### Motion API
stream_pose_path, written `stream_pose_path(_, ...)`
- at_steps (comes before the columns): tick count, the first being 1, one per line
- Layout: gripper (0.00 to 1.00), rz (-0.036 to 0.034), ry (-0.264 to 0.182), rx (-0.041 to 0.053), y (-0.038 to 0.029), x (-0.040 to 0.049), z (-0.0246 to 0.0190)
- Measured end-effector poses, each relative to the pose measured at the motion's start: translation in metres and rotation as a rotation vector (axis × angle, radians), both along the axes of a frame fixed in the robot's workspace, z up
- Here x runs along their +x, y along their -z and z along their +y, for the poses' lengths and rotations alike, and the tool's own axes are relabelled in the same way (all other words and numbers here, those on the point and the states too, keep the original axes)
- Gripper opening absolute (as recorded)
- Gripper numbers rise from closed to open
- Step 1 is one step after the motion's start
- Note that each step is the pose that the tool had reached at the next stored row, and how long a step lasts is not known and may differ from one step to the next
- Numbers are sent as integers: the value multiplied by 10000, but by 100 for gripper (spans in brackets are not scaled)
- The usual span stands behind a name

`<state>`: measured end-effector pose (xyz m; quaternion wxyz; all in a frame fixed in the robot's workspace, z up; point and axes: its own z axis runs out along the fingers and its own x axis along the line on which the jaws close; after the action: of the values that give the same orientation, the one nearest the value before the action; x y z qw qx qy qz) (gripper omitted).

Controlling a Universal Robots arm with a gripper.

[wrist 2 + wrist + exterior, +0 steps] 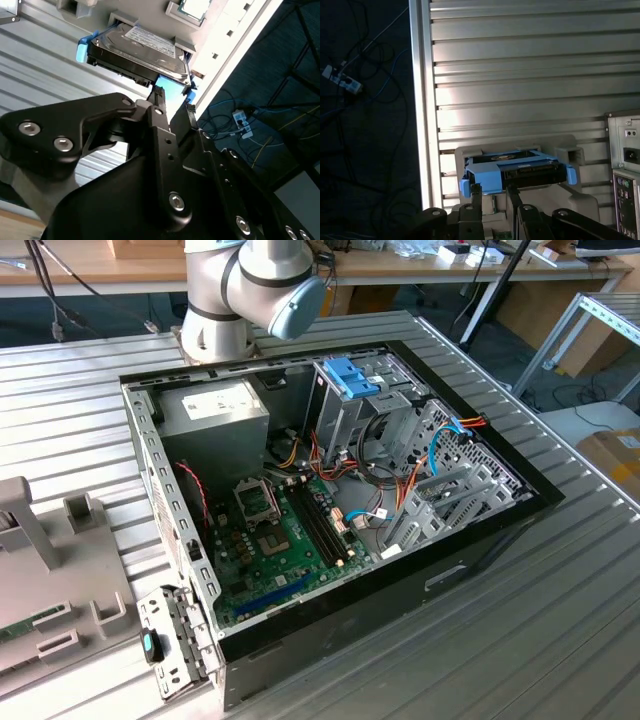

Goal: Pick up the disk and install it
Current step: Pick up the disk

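Note:
The disk (142, 47) is a dark hard drive with a white label in a light-blue carrier frame. It rests tilted in a grey holder (580, 197) on the ribbed metal table, at the table's edge. In both wrist views my black gripper (174, 97) sits right at the carrier's near end (485, 180). Its fingers (476, 191) stand a small gap apart, with light-blue plastic showing between them. Whether they touch the carrier cannot be made out. The open computer case (470, 550) lies in the exterior view, its tall metal drive cage (350, 410) topped by a blue-tabbed bracket.
The arm's base (235, 290) stands behind the case. A grey fixture (50, 590) with slots lies at the exterior view's left. Beyond the table's edge (417, 100) the floor holds cables and a power strip (342, 80). The case's rear panel (625, 165) is near the holder.

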<state>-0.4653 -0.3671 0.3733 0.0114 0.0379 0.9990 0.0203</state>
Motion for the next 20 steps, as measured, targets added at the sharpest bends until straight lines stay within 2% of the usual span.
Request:
stream_pose_path(2,42,5,0,0,0,0,0)
stream_pose_path(4,42,7,0,0,0,0,0)
stream_pose_path(6,42,7,-319,0,0,0,0)
stream_pose_path(7,42,8,-848,0,1,0,0)
stream_pose_path(11,42,8,-2171,-1,2,0,0)
stream_pose_path(12,42,8,-2646,-2,2,0,0)
stream_pose_path(17,42,8,-3735,-8,3,0,0)
stream_pose_path(20,42,10,-4826,-18,3,0,0)
